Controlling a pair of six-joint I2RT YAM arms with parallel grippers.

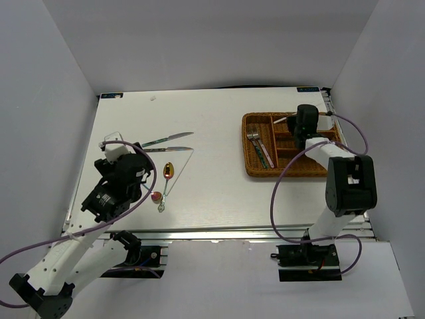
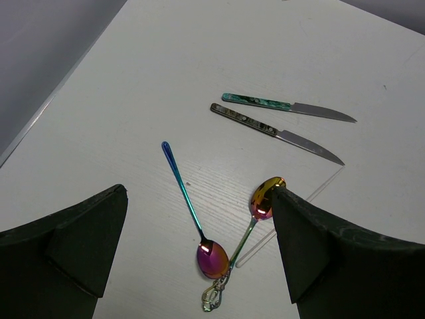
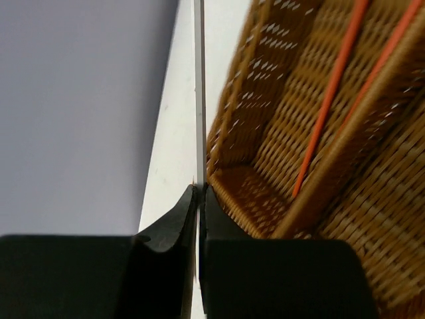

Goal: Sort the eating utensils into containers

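Right hand (image 3: 199, 199), pinched shut on a white chopstick (image 3: 198, 80), hangs over the wicker tray's (image 1: 245, 146) far end, so releasing it comes next, I'd say; left hand (image 2: 198, 206) gapes wide above the spoons (image 2: 212, 258) near left

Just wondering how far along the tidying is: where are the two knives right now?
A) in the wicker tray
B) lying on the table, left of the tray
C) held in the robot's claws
B: both knives lie side by side on the white table, clearly apart from the wicker tray.
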